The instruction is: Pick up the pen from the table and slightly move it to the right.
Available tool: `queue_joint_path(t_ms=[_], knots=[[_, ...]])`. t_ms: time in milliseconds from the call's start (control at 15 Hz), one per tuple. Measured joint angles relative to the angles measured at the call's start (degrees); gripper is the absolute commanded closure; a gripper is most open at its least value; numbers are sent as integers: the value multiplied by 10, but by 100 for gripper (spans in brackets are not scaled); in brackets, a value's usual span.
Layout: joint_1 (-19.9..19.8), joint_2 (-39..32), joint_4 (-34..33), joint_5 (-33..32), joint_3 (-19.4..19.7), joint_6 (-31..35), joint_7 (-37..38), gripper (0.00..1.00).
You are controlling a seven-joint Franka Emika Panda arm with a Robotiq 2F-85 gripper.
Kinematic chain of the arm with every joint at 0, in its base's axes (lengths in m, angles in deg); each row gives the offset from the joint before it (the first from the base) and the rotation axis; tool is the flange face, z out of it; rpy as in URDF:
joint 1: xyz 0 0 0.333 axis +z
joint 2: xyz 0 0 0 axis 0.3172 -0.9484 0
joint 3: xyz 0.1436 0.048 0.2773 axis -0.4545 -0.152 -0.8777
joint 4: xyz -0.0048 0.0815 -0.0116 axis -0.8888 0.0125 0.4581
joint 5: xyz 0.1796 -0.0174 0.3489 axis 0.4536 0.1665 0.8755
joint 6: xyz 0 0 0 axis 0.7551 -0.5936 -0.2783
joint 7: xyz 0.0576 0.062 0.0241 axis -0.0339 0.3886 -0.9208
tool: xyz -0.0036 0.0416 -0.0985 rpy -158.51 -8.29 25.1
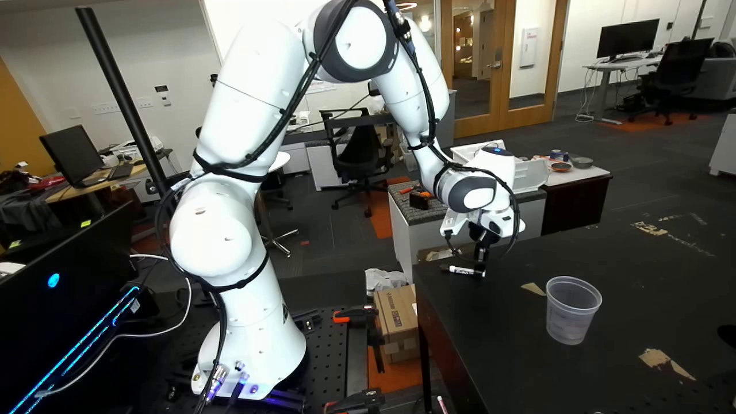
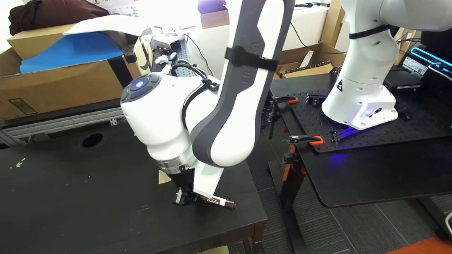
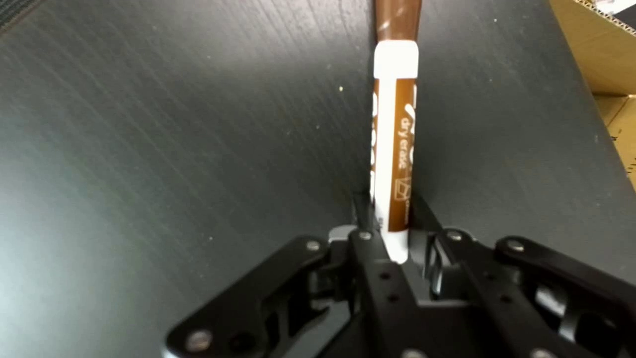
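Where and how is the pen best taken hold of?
Probably from above, across the middle of the pen, squeezing its long sides: it is slim, straight and looks roughly level. The gripper has it near its white tail end, leaving the brown cap well out, so it may tip.

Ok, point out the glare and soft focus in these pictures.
Wrist view: pale glare on the table at left and near the top; "dry erase" is legible on the pen, while the jaws beside it look softer. In an exterior view: part of the top blown out to white, blue-violet light on the arm base.
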Motion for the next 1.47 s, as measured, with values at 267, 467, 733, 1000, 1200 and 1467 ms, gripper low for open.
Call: queue_joint_path(t_ms=[267, 467, 733, 1000, 1200, 1467], knots=[[14, 1, 0, -14, 10, 1, 2, 95], [29, 9, 0, -36, 25, 1, 5, 95], [42, 23, 0, -73, 48, -3, 9, 95], [57, 35, -8, -143, 81, -52, 42, 95], [59, 37, -27, -200, 98, -104, 75, 95], [52, 36, -66, -243, 104, -185, 97, 95]])
